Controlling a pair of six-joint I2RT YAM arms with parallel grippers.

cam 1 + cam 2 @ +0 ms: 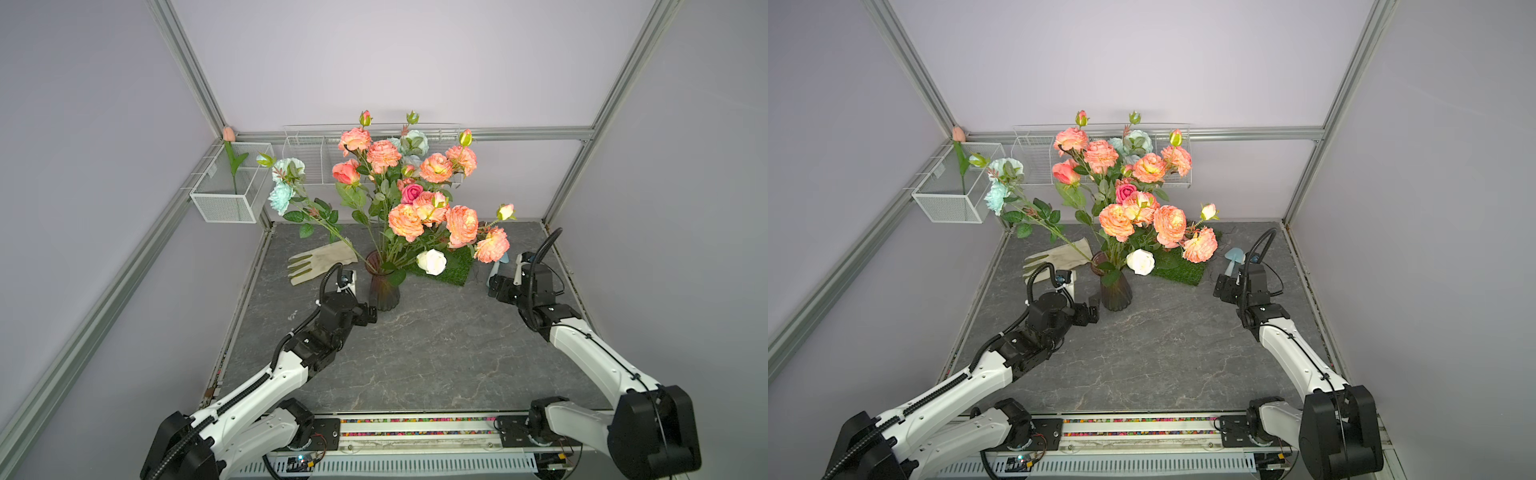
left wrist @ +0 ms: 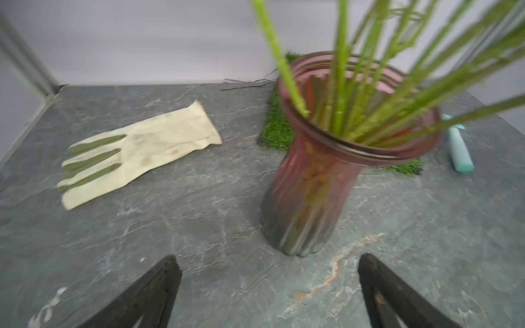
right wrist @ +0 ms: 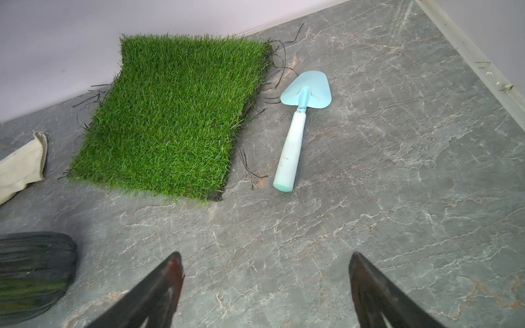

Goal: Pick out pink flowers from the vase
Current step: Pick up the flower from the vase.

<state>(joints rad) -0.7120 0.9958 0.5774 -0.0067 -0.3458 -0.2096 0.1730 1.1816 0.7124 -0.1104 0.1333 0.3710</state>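
Note:
The dark ribbed glass vase (image 1: 384, 293) (image 1: 1116, 293) stands mid-table, packed with green stems (image 2: 341, 85). Above it, in both top views, spread the pink flowers (image 1: 436, 167) (image 1: 1148, 168), salmon blooms with a coral and a magenta rose among them. My left gripper (image 1: 370, 313) (image 2: 268, 261) is raised just left of the vase's base, open, with only bare table between its fingers. Over to the right my right gripper (image 1: 494, 286) (image 3: 265, 257) is open and empty, apart from the flowers. The vase's foot (image 3: 31, 269) shows at the edge of the right wrist view.
A white rose (image 1: 432, 262) and pale teal roses (image 1: 282, 195) share the vase. A beige glove (image 1: 320, 262) lies left of it, with a grass mat (image 3: 170, 113) and a blue trowel (image 3: 295, 136) behind right. A mesh basket (image 1: 232, 203) with a peach tulip hangs back left.

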